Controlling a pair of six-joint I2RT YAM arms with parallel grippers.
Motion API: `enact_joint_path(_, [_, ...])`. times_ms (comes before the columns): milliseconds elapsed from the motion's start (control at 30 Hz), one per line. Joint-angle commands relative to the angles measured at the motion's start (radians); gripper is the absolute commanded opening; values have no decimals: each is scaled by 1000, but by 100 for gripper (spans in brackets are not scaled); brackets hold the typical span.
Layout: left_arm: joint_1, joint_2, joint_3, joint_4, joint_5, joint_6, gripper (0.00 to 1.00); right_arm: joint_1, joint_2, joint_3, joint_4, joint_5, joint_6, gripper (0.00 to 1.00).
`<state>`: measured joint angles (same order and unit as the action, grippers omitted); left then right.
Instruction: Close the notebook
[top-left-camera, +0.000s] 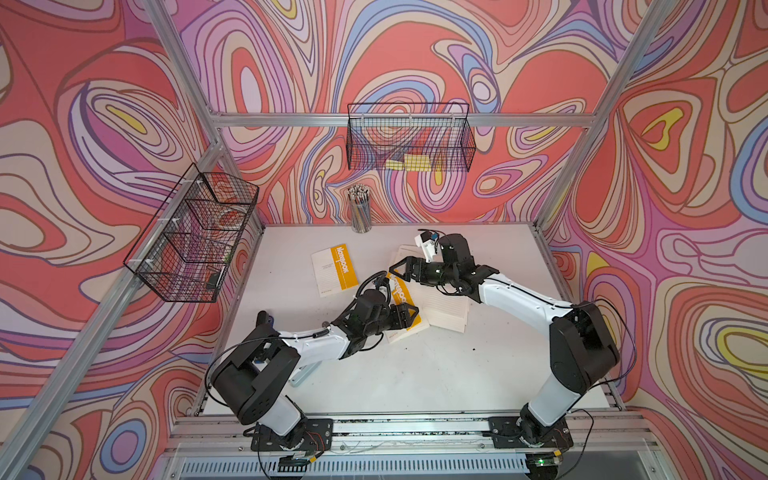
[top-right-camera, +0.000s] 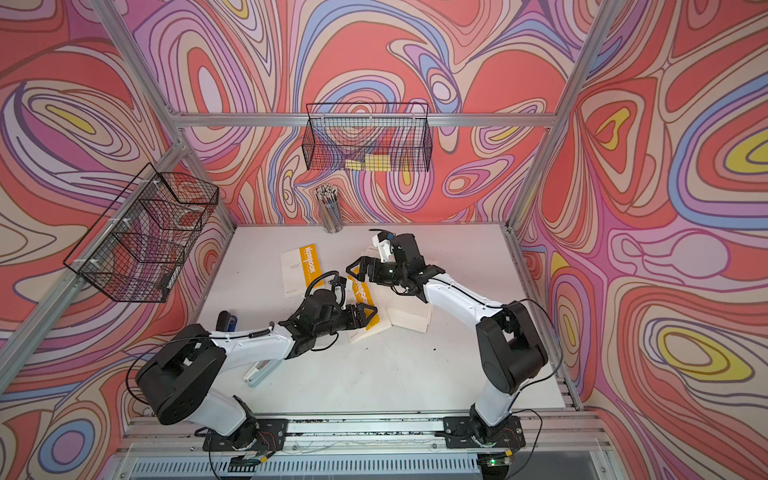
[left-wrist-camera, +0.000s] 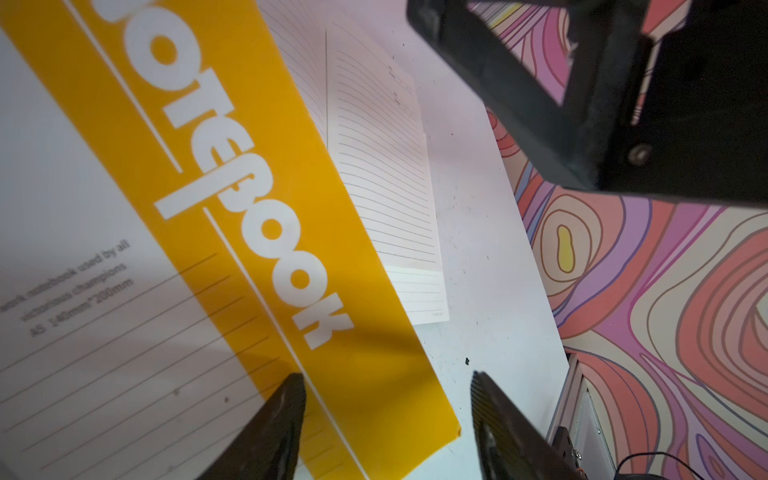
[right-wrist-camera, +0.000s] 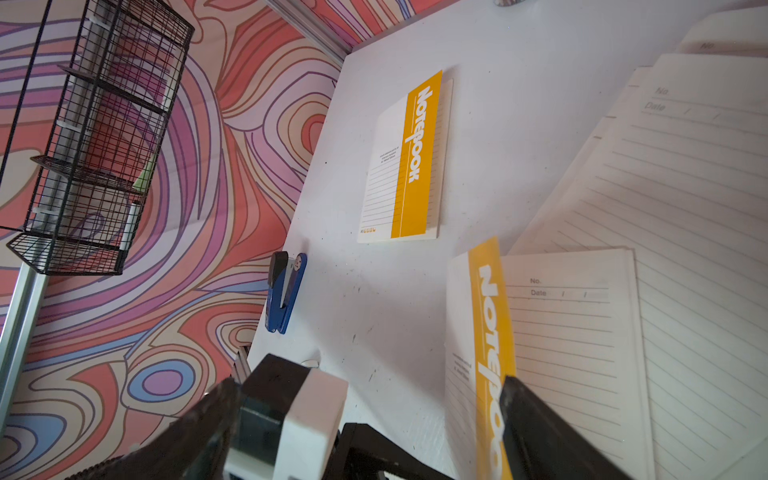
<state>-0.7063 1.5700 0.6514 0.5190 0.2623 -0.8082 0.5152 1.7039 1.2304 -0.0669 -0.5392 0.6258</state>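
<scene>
We grip nothing — left gripper (left-wrist-camera: 386, 382) stands parted over the notebook (left-wrist-camera: 232, 174) cover, right gripper (top-left-camera: 394, 269) spread wide nearby.

Notebook (left-wrist-camera: 199, 199) cover: smooth card, faint sheen on the yellow band. Its lined pages (left-wrist-camera: 382, 166): plain matt paper. White table (top-left-camera: 415, 374): matt, flecked with dark specks and scuffs. Back wire basket (top-left-camera: 409, 137): thin black metal mesh. Frame rail (top-left-camera: 291, 119): bare brushed metal. Blue stapler (right-wrist-camera: 291, 291): glossy plastic. On the left gripper (left-wrist-camera: 386, 375), fingers (left-wrist-camera: 498, 415) are matt black, one inner face finely ribbed.
</scene>
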Motion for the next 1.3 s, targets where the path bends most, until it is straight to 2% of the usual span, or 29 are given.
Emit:
enact_joint_path(0, [-4, 50, -24, 103, 3, -8, 66, 5, 11, -8, 11, 0, -5, 98])
enact_joint_path(267, [-7, 131, -34, 152, -3, -32, 65, 4, 48, -26, 58, -29, 27, 98])
enact_joint_path(800, [-7, 114, -22, 70, -39, -20, 64, 5, 192, -100, 131, -35, 31, 98])
enact_joint_path(1267, [-7, -44, -33, -117, -110, 32, 64, -11, 259, -129, 166, -28, 25, 98])
